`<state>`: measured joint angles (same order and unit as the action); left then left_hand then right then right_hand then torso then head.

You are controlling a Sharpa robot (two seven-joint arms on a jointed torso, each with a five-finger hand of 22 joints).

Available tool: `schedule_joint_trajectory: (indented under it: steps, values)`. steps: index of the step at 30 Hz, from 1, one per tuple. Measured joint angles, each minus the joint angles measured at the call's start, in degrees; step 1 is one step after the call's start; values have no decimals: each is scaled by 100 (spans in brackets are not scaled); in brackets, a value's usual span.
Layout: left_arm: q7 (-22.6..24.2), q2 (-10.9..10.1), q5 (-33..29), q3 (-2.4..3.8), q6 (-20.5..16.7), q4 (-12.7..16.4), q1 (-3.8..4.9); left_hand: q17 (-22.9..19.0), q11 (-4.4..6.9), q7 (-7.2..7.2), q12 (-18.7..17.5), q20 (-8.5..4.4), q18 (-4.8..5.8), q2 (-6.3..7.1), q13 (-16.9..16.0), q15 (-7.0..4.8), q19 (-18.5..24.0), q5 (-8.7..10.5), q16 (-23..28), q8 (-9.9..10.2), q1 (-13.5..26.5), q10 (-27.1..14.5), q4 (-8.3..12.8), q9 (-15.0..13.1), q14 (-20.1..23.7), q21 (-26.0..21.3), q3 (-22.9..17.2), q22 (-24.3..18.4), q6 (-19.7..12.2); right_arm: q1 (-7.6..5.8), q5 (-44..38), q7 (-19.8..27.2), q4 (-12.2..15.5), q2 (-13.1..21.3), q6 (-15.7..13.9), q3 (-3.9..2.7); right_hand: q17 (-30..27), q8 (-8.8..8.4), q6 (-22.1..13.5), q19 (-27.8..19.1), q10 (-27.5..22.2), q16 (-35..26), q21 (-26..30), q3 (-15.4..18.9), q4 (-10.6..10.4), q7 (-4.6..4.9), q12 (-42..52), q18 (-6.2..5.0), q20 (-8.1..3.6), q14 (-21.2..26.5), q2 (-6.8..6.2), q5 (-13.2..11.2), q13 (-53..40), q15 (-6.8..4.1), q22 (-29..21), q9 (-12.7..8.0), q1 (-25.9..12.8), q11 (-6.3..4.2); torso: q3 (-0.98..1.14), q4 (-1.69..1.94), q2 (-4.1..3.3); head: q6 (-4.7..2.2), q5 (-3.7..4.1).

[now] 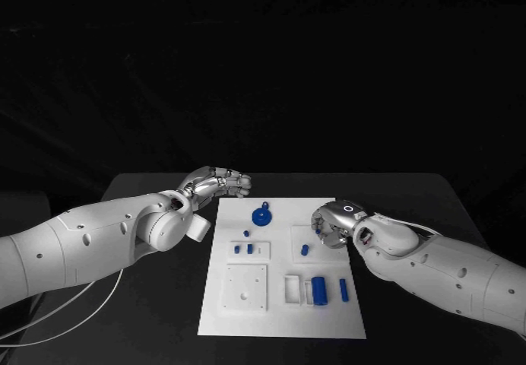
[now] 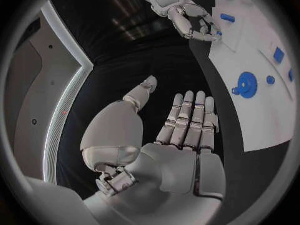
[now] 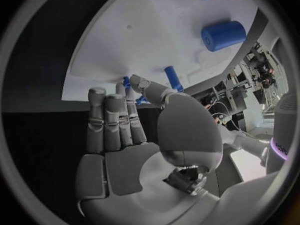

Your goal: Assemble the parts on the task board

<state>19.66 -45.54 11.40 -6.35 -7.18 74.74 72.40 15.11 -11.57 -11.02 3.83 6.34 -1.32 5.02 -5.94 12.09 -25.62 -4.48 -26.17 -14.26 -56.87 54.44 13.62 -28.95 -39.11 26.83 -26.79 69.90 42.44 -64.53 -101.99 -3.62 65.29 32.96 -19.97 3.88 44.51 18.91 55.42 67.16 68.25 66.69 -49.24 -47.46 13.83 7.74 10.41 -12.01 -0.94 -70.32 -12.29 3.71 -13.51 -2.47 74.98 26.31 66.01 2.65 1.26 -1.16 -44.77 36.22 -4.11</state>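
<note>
The small blue peg (image 3: pixel 173 77) just beyond the open right hand (image 3: pixel 125 130) looks light, stiff, slippery; pinch its middle. The left hand (image 2: pixel 181 130) is open, empty.

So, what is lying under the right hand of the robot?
Under the right hand lies the task board's right edge. A small blue part shows near its fingertips. Whether other parts are covered by the hand cannot be seen.
</note>
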Motion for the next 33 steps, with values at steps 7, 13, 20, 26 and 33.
schedule_joint_trajectory:
  steps: [7, 13, 20, 26, 33]
  values:
    - [1, 0, -5, 0, 1, 1, 0, 8, 0, 0, 0, 0, 0, 0, 8, 0, 0, 0, 0, 0, 0, 0, 0, 0, 0, 0, 0, 6, 0, 5, -105, -62, -19, -29, -8, 4, -1, 37, 88, 50, 77, 32, -23, -55, -24, -41, 18, 3, -9, -34, 0, -16, -61, -30, 0, 22, 0, -42, 0, -1, 3, 9, 3]
    - [1, 1, -8, 0, 1, 4, 0, 8, 0, 0, 0, 0, -48, 0, 13, 0, 0, 0, 0, 0, 0, 0, 0, 0, 0, 0, 0, 6, 0, 10, -203, -130, -28, -55, -9, 8, 0, 61, 146, 91, 121, 55, -56, -86, -24, -49, 40, 3, -29, -74, 0, -22, -114, -50, 0, 23, 0, -59, 0, -5, 5, 19, 12]
    - [19, 18, -17, 0, -21, 2, 0, 35, -21, -1, 0, 9, -90, 0, 21, 12, -34, 0, 0, 0, 0, 22, 0, -1, -56, 0, 0, 24, 0, 15, -304, -216, -56, -102, -18, 34, 0, 72, 176, 101, 122, 55, -87, -90, -27, -79, 45, 3, -20, -85, 0, -38, -140, -58, 0, 31, 0, -60, -4, -4, 5, 29, 17]
    - [38, 24, -34, 0, -41, 8, 0, 41, 0, -1, 0, 0, -89, 0, 27, 17, -42, 0, 0, -21, 0, 43, 0, -1, -65, 0, 0, 26, 1, 2, -392, -282, -85, -136, -69, 96, 0, 72, 229, 143, 174, 93, -119, -102, -40, -86, 47, 3, -39, -126, 0, -38, -185, -80, 0, 32, 0, -75, -3, -1, 7, 32, 24]
    - [46, 22, -43, 0, -50, 11, 0, 40, 0, -1, 0, 0, -89, 0, 33, 17, -42, 0, 0, -21, -1, 43, 0, -1, -65, 0, 0, 26, 1, 41, -512, -360, -112, -165, -198, 111, 0, 72, 230, 144, 180, 94, -146, -102, -40, -87, 73, 3, -39, -137, 0, -38, -209, -71, 0, 31, 0, -81, -1, -1, 6, 44, 23]
